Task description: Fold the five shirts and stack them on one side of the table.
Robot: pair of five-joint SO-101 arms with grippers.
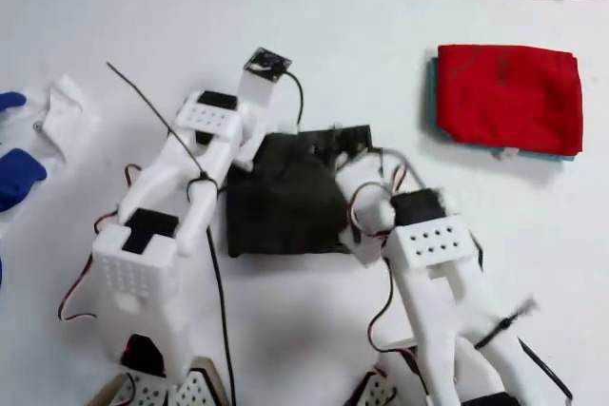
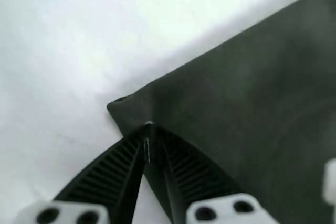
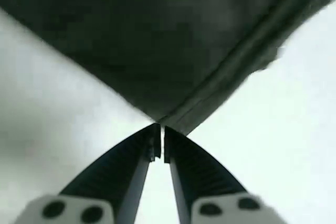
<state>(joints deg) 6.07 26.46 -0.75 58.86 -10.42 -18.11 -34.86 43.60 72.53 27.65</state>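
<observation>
High view: 1 black shirt (image 1: 285, 202), 1 red shirt (image 1: 509, 97), well apart.

You have nothing readable here. Faint dark marks on the red shirt (image 1: 509, 97) are too blurred to make out, and no legible print shows on the black shirt (image 1: 285, 202) or the bench (image 1: 362, 35).

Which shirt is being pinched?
The middle black cloth shirt: left end effector and right end effector pinch its corners; the red cloth shirt lies apart.
</observation>
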